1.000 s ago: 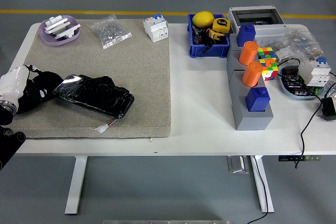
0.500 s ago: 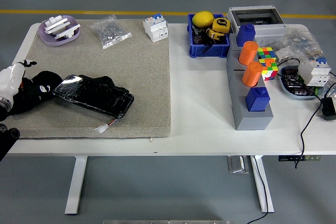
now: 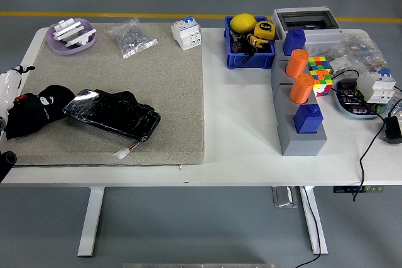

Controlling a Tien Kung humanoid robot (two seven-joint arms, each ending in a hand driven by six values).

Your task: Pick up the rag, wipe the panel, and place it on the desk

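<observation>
The black rag (image 3: 36, 108) lies crumpled on the beige mat (image 3: 163, 80) at its left edge. It touches the left end of the glossy black panel (image 3: 114, 115), which lies flat on the mat. My left hand (image 3: 10, 85), white, shows only partly at the picture's left edge, just up and left of the rag. Its fingers are relaxed and hold nothing. My right arm is out of view.
A small white connector (image 3: 123, 152) lies near the mat's front edge. At the back stand a purple dish (image 3: 71, 36), a bag of screws (image 3: 130, 37), a white breaker (image 3: 186, 33) and a blue bin (image 3: 249, 43). A grey block with orange cylinders (image 3: 300, 101) stands at the right.
My left hand has drawn back to the left and off the rag, towards the picture's edge. The rag stays on the mat, more of it showing. The panel has not moved.
</observation>
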